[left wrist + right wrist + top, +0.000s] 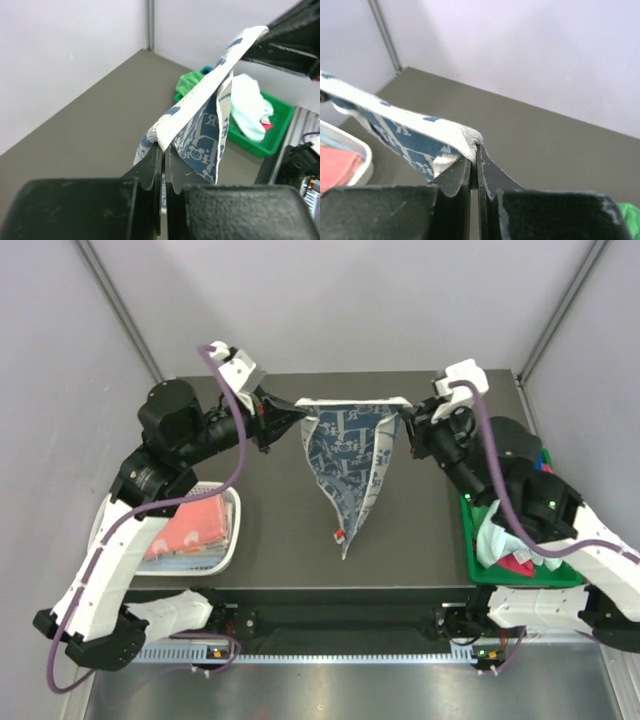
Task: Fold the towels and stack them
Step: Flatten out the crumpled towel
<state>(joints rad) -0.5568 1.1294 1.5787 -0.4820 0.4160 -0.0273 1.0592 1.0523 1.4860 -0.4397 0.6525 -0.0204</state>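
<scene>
A navy towel with white pattern hangs stretched between my two grippers above the far half of the table, its lower point drooping toward the middle. My left gripper is shut on its left top corner. My right gripper is shut on its right top corner. A coral pink towel lies folded in the white mesh basket at the left, on a pale one. Pale mint, white and pink towels lie crumpled in the green bin at the right.
The dark table spans the middle, with grey walls behind and at both sides. The green bin also shows in the left wrist view, and the basket rim shows in the right wrist view.
</scene>
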